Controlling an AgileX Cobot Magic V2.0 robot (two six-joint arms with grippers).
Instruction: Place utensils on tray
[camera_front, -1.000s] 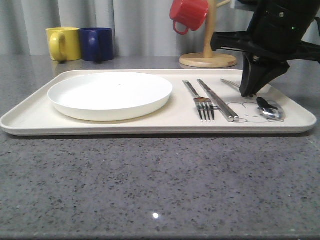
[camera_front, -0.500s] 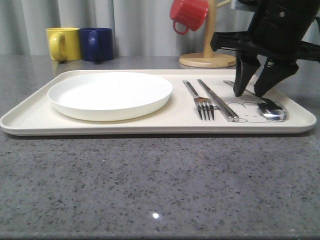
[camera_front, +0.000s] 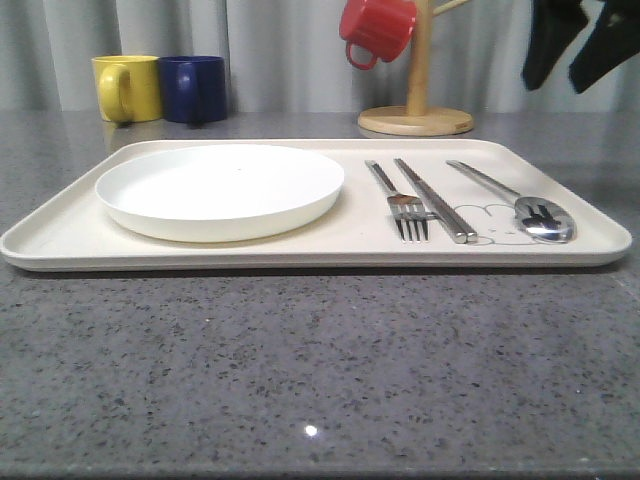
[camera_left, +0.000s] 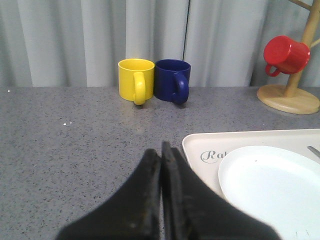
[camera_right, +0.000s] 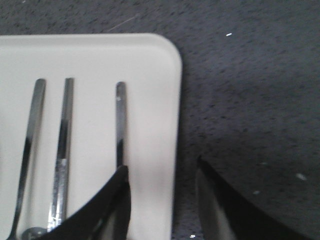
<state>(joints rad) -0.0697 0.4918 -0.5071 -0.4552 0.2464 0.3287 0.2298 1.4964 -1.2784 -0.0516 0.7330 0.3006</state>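
Note:
The cream tray (camera_front: 60, 235) lies across the table in the front view. On its right part lie three silver utensils side by side: a fork (camera_front: 398, 200), a pair of chopsticks (camera_front: 434, 200) and a spoon (camera_front: 510, 200). High above the tray's right end hangs my right gripper (camera_front: 575, 75), open and empty. In the right wrist view the three handles, fork (camera_right: 30, 135), chopsticks (camera_right: 62, 140) and spoon (camera_right: 120, 122), rest near the tray's corner (camera_right: 160, 55), and the right gripper (camera_right: 162, 172) straddles the tray's edge. My left gripper (camera_left: 161, 150) is shut, empty, beside the tray's "Rabbit" corner (camera_left: 200, 142).
A round white plate (camera_front: 220, 190) fills the tray's left half. Behind the tray stand a yellow mug (camera_front: 127, 88) and a blue mug (camera_front: 193, 88). A wooden mug tree (camera_front: 417, 100) with a red mug (camera_front: 378, 30) stands at the back right.
My right gripper opened, let go of the spoon on the tray, and rose up and to the right. The spoon stays lying on the tray.

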